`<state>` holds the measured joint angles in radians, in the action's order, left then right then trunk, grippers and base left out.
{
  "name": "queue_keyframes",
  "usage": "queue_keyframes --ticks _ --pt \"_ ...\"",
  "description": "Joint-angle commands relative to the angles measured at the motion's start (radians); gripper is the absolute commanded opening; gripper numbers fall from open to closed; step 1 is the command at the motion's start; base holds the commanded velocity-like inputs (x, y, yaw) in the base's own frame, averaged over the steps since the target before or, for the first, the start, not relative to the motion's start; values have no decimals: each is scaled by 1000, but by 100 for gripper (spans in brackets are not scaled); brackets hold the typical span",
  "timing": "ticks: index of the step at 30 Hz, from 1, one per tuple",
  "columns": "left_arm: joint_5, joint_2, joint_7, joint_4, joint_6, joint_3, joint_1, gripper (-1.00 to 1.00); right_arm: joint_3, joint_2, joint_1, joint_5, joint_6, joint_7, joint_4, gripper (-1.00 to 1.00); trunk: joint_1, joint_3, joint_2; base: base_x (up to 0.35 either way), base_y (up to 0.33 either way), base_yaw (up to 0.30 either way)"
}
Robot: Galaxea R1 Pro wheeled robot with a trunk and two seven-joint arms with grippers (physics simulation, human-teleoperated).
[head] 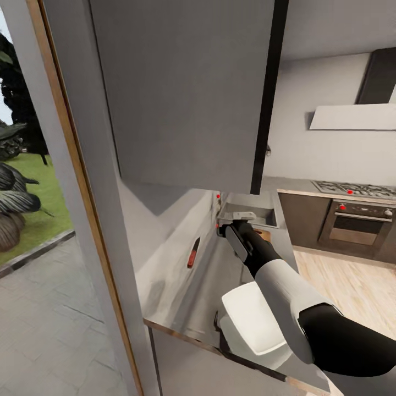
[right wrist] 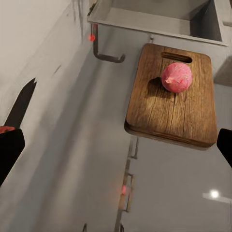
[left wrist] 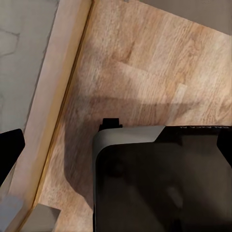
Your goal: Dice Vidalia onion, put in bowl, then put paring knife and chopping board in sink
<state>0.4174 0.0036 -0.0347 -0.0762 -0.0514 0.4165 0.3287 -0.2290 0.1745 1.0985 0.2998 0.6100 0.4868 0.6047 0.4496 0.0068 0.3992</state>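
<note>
Jaws of the right gripper (right wrist: 116,150) stand wide apart, empty, above bare grey steel tabletop (right wrist: 63,159). Past them the small pinkish-red round onion (right wrist: 176,77) sits whole on the brown wooden chopping board (right wrist: 169,108), clear of its edges. The grey steel sink (right wrist: 159,17) lies just beyond the board. The red-handled, dark-bladed paring knife (head: 192,252) lies apart by the wall, the glossy white squarish bowl (head: 253,319) near the front edge. I cannot tell the left gripper's state.

The head view looks down along the surface (head: 220,275) toward the sink (head: 258,214). The right wrist view hangs near over the same surface (right wrist: 72,145) and sink (right wrist: 159,14). The left wrist view faces the wooden floor (left wrist: 145,63).
</note>
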Motion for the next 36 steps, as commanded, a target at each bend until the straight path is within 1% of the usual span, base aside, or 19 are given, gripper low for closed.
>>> queue_keyframes --ticks 1,9,17,21,26,36 --pt "9 -1 -4 -4 -5 8 1 100 -3 0 1 9 2 9 1 100 0 0 1 0 1 -10" --pt "9 -1 -5 -4 -5 8 1 100 -3 0 0 9 2 9 1 100 0 0 1 110 18 -2" --pt "9 -1 -4 -4 -5 8 1 100 -3 0 0 7 2 9 0 100 0 0 1 230 178 0" --pt "9 -1 -5 -4 -5 8 1 100 -3 0 0 7 2 9 -2 100 0 0 1 210 89 0" --pt "9 -1 -5 -4 -5 8 1 100 -3 0 0 7 2 9 -3 100 0 0 1 56 19 -12" --pt "9 -1 -5 -4 -5 8 1 100 -3 0 0 7 2 9 -3 100 0 5 1 3 1 -79"
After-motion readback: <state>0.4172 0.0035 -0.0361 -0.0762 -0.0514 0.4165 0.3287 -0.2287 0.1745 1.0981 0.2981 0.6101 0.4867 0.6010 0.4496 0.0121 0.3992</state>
